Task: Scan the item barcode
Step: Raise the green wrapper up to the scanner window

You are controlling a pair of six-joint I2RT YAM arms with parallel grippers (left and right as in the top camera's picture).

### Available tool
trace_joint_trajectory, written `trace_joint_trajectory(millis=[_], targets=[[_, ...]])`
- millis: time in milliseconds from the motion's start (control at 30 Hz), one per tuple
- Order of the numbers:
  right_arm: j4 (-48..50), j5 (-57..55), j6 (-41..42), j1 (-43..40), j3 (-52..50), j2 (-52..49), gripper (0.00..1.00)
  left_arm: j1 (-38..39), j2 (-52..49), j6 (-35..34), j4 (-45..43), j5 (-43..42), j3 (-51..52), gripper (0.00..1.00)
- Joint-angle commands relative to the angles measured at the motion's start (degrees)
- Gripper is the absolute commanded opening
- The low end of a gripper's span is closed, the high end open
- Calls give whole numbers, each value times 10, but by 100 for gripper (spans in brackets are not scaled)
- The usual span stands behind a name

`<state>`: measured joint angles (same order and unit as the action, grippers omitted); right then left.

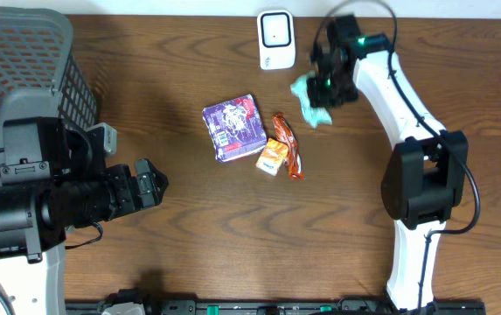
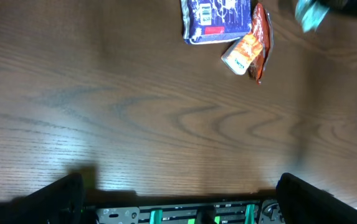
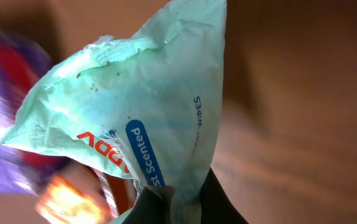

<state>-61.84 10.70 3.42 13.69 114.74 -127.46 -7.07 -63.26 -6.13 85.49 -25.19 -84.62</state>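
At the worktop's far left corner a grey plastic mesh basket is standing. Just in front of it the left gripper is hovering over bare wood with its jaws spread wide, holding nothing. Around the middle of the worktop three items are lying close together: a purple square foil packet, a small orange packet and a slim red-orange sachet that is touching the orange one. At the far edge a white box-shaped barcode scanner is sitting, its framed window showing from above. Just right of it the right gripper is clamping a pale green wipes sachet by one end, the rest of the pack fanning out from the fingers and seemingly lifted off the wood. The step in hand looks to be presenting this sachet for scanning. No barcode on it is showing in any view. The next move is probably calling for carrying the pack over the scanner's window and turning it until the code faces it, without loosening the pinch.
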Motion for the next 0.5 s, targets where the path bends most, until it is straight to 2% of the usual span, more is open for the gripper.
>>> trace_joint_trajectory(millis=[0, 167, 467], targets=[[39, 4, 25, 8, 45, 4, 1, -2, -1, 3, 2, -3, 1, 98], [174, -6, 66, 26, 43, -1, 1, -2, -1, 3, 2, -3, 1, 98], [358, -123, 119, 70, 43, -66, 1, -2, -1, 3, 2, -3, 1, 98]])
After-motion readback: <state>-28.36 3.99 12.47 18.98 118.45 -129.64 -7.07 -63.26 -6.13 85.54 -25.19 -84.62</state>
